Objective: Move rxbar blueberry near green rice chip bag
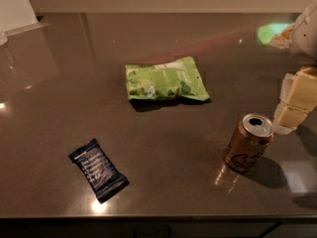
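The rxbar blueberry [98, 170], a small flat navy-blue wrapper with white text, lies at the front left of the dark counter, turned diagonally. The green rice chip bag [164, 79], light green with a white panel, lies flat near the middle, well behind and to the right of the bar. My gripper [295, 103] enters at the right edge, with pale yellow-white finger pads, just right of a drink can and far from the bar. It holds nothing that I can see.
A gold-brown drink can [249, 143], opened, stands upright at the right, just left of the gripper. The counter's front edge [148, 216] runs along the bottom. A white object [15, 9] sits at the far left corner.
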Tool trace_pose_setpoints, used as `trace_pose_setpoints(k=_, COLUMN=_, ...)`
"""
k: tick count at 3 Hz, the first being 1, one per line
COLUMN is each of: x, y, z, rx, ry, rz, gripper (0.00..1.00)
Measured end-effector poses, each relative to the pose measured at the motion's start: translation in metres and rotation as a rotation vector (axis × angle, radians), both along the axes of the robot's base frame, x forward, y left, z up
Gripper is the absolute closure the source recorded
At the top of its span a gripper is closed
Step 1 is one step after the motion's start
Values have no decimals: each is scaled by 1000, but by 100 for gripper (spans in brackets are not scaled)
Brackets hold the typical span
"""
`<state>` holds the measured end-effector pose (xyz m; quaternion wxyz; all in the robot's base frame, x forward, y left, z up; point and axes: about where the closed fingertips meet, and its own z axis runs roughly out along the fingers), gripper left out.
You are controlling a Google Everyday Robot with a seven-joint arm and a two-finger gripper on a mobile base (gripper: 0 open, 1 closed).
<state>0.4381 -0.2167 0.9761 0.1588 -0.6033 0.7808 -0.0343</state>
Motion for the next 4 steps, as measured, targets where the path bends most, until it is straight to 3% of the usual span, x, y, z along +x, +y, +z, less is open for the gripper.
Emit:
trace_pose_setpoints(k=2, x=0, y=12, z=-2, rx=27, ry=-2, rz=23, gripper=0)
trace_pose_setpoints(k=4, x=-3, y=82, z=-25, rx=162, ry=40, rz=157, gripper=0)
